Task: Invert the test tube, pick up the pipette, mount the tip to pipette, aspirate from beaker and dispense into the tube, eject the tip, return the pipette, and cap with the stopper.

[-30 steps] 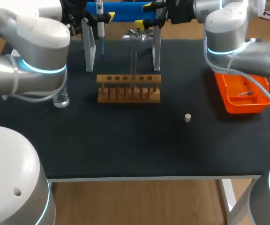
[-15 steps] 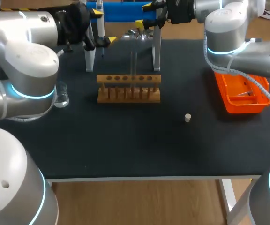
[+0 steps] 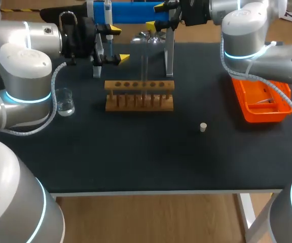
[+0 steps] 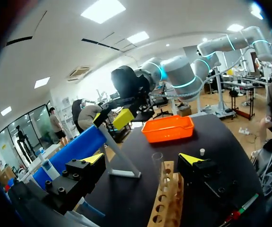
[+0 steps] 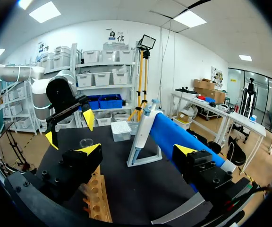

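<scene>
Wide and empty, the left hand (image 3: 116, 44) and the right hand (image 3: 155, 16), up at the 12 o'clock edge of the tabletop (image 3: 136, 162).
At 11 o'clock of the wooden rack (image 3: 139, 95), the left hand; at 12 o'clock, the right hand, by the stand (image 3: 169, 53). Hanging on that stand, just beside the left hand, the pipette (image 3: 108, 23). Upright in the rack, the test tube (image 3: 145, 66), contents too faint to tell. At 9 o'clock, the clear beaker (image 3: 65, 101); at 3 o'clock, near the edge, the orange tray (image 3: 261, 98) with something pale inside; at 4 o'clock, alone, the stopper (image 3: 203, 127). Dark tabletop stretching from rack to 6 o'clock edge.
</scene>
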Available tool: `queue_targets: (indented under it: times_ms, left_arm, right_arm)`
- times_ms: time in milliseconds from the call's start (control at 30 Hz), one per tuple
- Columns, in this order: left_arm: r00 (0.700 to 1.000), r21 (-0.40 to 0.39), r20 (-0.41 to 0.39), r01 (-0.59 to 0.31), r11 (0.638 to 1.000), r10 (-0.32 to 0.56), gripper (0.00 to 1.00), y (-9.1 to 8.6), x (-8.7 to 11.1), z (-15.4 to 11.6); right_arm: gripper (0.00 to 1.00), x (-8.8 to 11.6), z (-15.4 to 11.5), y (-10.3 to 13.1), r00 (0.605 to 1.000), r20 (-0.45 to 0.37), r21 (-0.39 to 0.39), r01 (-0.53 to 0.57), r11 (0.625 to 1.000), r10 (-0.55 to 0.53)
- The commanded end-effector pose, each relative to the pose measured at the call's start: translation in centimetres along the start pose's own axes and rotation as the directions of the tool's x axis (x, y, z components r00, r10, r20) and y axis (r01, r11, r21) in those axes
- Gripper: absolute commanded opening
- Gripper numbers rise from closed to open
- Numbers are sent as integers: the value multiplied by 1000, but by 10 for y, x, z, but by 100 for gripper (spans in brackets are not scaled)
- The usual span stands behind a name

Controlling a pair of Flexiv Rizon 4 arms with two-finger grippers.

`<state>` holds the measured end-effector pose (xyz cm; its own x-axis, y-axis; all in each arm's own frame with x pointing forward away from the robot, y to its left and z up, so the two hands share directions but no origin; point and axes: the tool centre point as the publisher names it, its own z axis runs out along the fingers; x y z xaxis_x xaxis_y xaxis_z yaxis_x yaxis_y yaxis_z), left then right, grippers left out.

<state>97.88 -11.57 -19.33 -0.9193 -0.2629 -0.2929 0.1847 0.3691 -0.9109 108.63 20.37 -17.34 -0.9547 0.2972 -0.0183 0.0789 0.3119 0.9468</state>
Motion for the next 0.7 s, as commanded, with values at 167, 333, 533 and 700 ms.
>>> queue_targets:
  times_ms: [167, 333, 533, 700]
  left_arm:
    - [998, 13, -56, 2, 1000, -2, 100, 12, 3, 23]
    - [997, -15, -82, -3, 1000, 2, 100, 12, 12, 38]
    - [997, -44, -80, 1, 999, -5, 100, 11, 20, 51]
    - [996, -72, -92, 15, 997, -22, 100, 13, 23, 59]
  right_arm:
    - [100, 0, -1, 0, 1000, 0, 2, 0, 1000, 0]
    - [100, 0, -1, 0, 1000, 0, 2, 0, 1000, 0]
    - [100, 0, -1, 0, 1000, 0, 2, 0, 1000, 0]
    - [100, 0, -1, 0, 1000, 0, 2, 0, 1000, 0]
